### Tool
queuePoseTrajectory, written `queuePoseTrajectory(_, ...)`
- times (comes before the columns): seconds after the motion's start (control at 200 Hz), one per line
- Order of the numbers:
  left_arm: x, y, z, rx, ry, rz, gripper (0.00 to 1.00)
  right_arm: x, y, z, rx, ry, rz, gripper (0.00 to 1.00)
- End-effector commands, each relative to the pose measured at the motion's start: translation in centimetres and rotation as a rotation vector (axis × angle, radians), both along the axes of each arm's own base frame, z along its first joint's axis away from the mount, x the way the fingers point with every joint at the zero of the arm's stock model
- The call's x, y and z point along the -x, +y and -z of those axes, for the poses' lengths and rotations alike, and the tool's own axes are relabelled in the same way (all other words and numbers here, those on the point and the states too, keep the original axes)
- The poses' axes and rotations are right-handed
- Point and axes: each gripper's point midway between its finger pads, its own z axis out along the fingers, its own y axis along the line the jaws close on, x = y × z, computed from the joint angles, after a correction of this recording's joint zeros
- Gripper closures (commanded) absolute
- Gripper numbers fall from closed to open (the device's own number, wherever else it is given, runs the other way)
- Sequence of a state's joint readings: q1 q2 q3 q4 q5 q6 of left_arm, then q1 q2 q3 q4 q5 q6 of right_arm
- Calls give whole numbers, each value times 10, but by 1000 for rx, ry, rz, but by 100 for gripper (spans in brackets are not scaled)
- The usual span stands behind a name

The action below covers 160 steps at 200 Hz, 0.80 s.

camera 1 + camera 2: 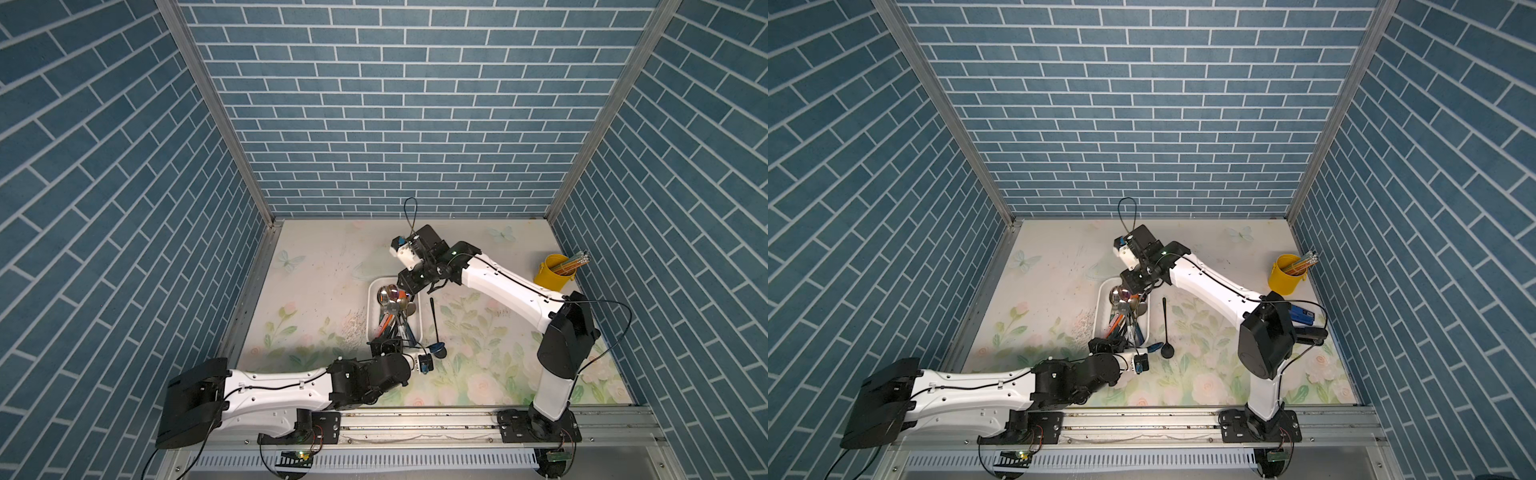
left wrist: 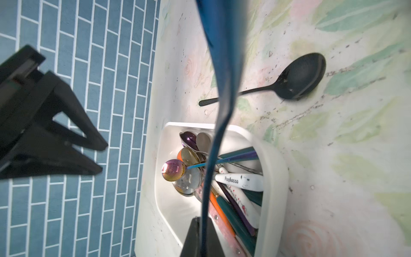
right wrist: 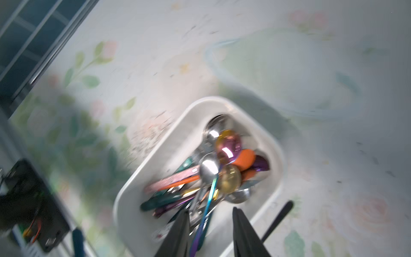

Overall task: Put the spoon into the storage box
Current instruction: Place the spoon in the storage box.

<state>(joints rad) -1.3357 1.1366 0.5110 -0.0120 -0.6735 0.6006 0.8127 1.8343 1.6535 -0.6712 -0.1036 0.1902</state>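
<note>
**Blue spoon held at the box's near end**

The blue spoon (image 2: 224,66) is clamped by its handle in the left gripper (image 2: 200,222), whose jaws are clenched on it. It hangs at the near end of the box (image 1: 371,311) and does not lie inside. The box holds a heap of spoons (image 1: 395,307), bowls toward the far end and handles toward the near one. Over the far end the right gripper (image 3: 211,210) hovers released, its 2 fingers apart and holding nothing. A rainbow handle (image 3: 208,200) lies below the gap, though that wrist view is blurred. 1 black spoon (image 1: 435,328) lies on the table (image 1: 316,291) just right of the box, apart from its wall, bowl toward the robot. A yellow cup (image 1: 548,278) of pencils (image 1: 575,262) stands well apart, far to the right.
</note>
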Motion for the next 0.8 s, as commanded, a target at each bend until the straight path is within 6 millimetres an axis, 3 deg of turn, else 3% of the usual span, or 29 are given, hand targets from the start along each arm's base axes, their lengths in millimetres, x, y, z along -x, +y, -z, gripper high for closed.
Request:
queuePoseTrajectory(0.0,4,-9,-5,91,81,-36,100,-39,-30,-10,-46,-74,280,64)
queuePoseTrajectory(0.16,5,-15,5,164,197,-113,100,-57,-93,6,-43,-88,522,64)
queuePoseTrajectory(0.255,-3,-16,10,234,275,-207,100,-51,-121,22,-39,-75,603,64)
queuePoseTrajectory(0.36,-18,-12,13,334,374,-320,100,-38,-138,40,-36,-52,640,64)
queuePoseTrajectory(0.535,-48,-2,10,493,521,-454,100,-14,-144,74,-3,24,628,64)
queuePoseTrajectory(0.645,-63,-1,9,559,598,-508,100,4,-131,88,13,50,553,64)
queuePoseTrajectory(0.795,-78,3,23,619,695,-599,100,31,-108,110,70,89,455,64)
